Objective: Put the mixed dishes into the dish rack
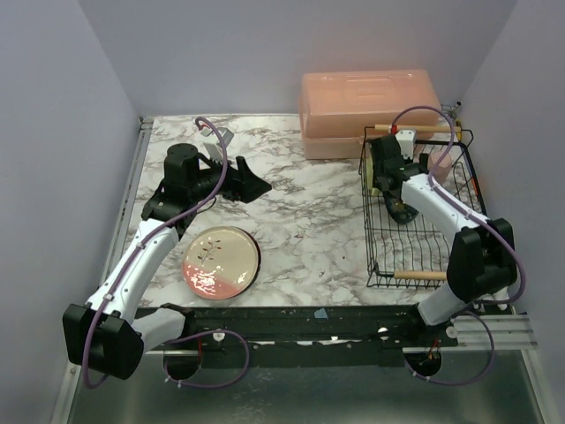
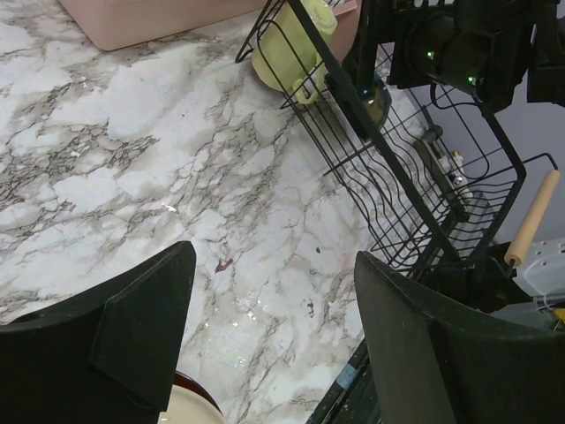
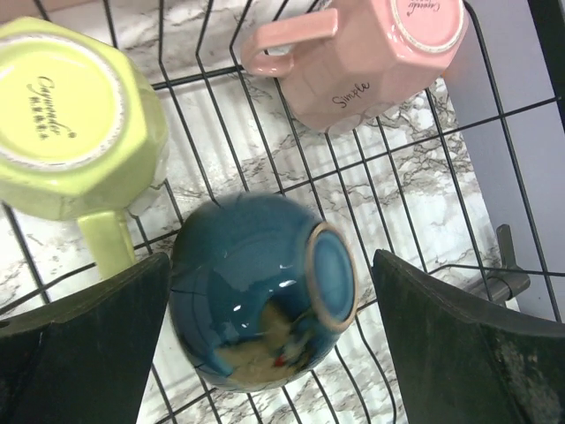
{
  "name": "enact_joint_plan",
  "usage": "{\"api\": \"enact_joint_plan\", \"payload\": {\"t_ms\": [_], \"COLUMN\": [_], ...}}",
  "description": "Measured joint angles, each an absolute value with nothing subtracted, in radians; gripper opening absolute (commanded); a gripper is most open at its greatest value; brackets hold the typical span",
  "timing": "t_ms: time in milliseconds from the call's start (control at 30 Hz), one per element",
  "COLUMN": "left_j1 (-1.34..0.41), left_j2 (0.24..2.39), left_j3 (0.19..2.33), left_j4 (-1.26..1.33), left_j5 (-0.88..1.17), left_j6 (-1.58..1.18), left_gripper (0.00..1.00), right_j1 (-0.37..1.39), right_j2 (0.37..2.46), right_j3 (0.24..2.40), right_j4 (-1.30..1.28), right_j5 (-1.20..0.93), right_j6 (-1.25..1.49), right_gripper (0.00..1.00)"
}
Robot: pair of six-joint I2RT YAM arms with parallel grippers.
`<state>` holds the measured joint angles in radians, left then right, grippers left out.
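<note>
Pale lavender walls [image 1: 265,44] on three sides; grey-veined white marble tabletop [image 1: 309,216].

- The white marble tabletop [image 1: 309,221] is lying open between the cream-and-pink floral plate [image 1: 221,261] and the black wire dish rack [image 1: 367,238].
- The pale yellow-green mug [image 3: 71,106], small pink cup [image 3: 371,62] and teal-blue bowl [image 3: 256,291] are crowding the rack's far half.

Bright, even light; glare glints on the teal-blue bowl [image 3: 256,300].

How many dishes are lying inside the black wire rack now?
3, all near the rack's far end: the yellow-green mug, the pink cup beside it, and the teal-blue bowl under the open right gripper. The arm may hide others.
</note>
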<state>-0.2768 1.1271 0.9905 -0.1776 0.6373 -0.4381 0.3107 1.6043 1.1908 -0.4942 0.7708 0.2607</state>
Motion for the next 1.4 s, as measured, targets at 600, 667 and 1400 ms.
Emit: {"api": "enact_joint_plan", "payload": {"t_ms": [600,667,1400], "left_j1": [-0.277,-0.279,-0.290], "left_j2": [1.133,1.131,0.974], "left_j3": [0.982,0.980,0.957], "left_j4": [-0.166,-0.167,-0.216], "left_j5": [0.629,0.614,0.559], "left_j6": [-0.409,-0.401,-0.408], "left_gripper": [0.78,0.77,0.83], "right_j1": [0.335,0.335,0.310], "right_j2": [1.433,1.364,1.330], "right_j3": [1.124,1.078,0.829], "right_j4": [-0.474,-0.478,-0.434], "right_j5": [0.634,0.582,0.276], "right_j6": [0.330,0.367,0.644], "right_gripper": [0.83,0.75,0.29]}}
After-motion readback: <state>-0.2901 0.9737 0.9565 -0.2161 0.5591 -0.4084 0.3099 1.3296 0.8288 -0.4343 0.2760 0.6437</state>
